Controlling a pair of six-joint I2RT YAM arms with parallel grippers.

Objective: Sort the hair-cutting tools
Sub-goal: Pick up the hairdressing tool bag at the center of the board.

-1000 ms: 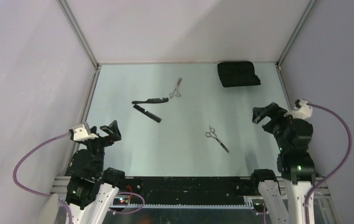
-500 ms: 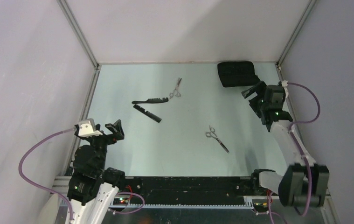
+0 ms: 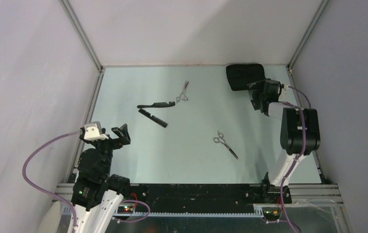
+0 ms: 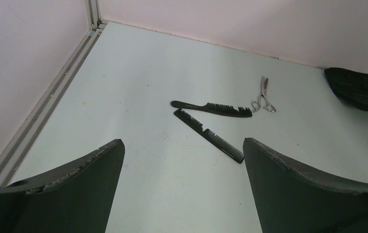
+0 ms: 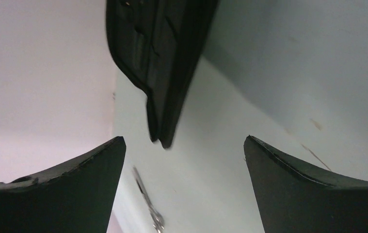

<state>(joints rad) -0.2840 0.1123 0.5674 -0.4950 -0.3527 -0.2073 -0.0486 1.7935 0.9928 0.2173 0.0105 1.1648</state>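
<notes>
Only the top view shows near scissors [image 3: 225, 143], 4 o'clock of table [image 3: 191, 165] centre. Handled comb [image 3: 156, 104] and straight comb [image 3: 153, 118] just beside each other at 10 o'clock, far scissors [image 3: 184, 92] at handled comb's tip; left wrist view shows them sharper. Left end effector [image 3: 113, 138] spread, empty. Right end effector [image 3: 258, 95] spread, empty, at black case [image 3: 242, 75] edge, 1 o'clock; right wrist view: case close, scissors blurred.
</notes>
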